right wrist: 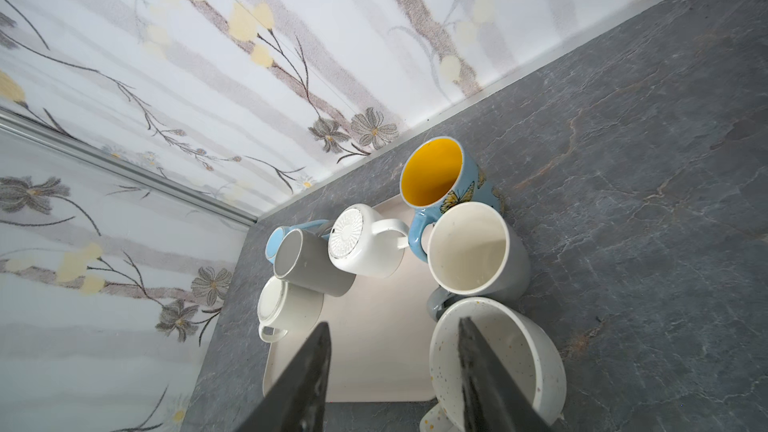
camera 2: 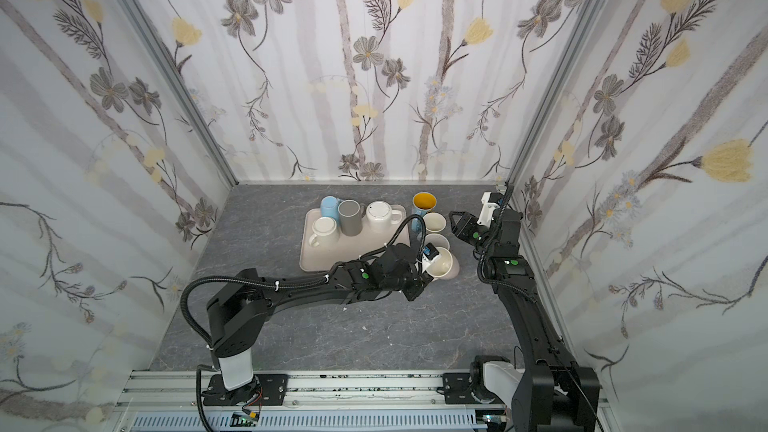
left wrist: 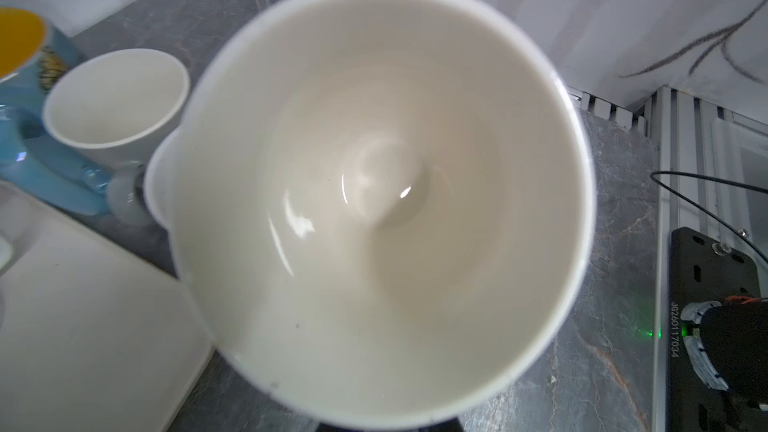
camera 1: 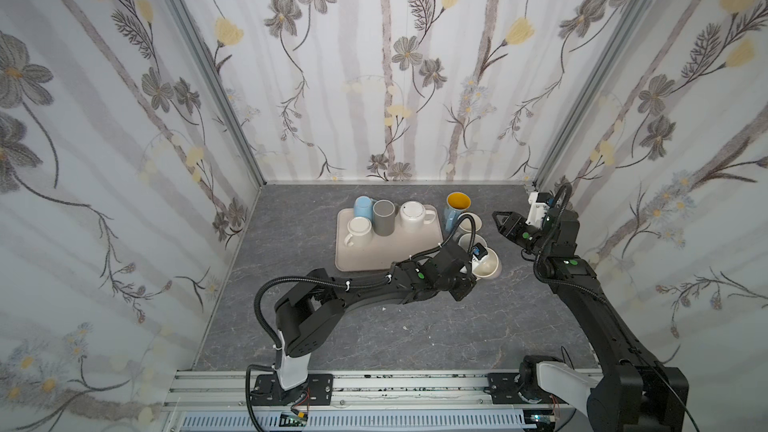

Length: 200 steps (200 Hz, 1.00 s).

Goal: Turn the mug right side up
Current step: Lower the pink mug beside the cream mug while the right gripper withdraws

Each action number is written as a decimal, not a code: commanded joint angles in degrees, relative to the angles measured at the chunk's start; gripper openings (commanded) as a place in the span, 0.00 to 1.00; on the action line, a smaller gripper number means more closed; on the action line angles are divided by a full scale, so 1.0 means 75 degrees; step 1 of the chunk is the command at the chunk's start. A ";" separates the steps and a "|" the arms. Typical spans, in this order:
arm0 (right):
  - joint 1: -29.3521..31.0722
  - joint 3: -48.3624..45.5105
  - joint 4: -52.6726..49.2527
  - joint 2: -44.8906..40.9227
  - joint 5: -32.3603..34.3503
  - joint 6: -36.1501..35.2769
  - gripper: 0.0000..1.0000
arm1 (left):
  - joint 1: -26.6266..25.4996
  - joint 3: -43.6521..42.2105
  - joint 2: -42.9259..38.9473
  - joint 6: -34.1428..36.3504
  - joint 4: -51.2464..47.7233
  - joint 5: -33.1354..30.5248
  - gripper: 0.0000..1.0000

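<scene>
Floral walls [camera 1: 395, 76] enclose grey marbled tabletop [camera 1: 415, 334], beige tray [camera 1: 365, 259], white mug [camera 1: 487, 264].

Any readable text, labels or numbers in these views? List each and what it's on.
"J0260117034" (first characters uncertain): printed along the edge of the black mounting plate, left wrist view.
White mug: no text.
Blue mug: butterfly picture only, no words.
Tray: blank.
Nothing else legible in any view.
</scene>
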 commanded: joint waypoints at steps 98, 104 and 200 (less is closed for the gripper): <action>-0.0122 -0.0362 0.0119 -0.0235 -0.0017 -0.0074 0.49 | 0.0140 0.1792 0.1626 -0.0623 -0.1712 -0.0546 0.00; -0.0115 -0.0371 0.0118 -0.0219 -0.0028 -0.0076 0.49 | 0.0152 0.1798 0.1626 -0.0638 -0.1748 -0.0574 0.00; -0.0099 -0.0407 0.0187 -0.0129 -0.0064 -0.0101 0.49 | 0.0206 0.2202 0.1873 -0.0627 -0.2276 -0.0800 0.24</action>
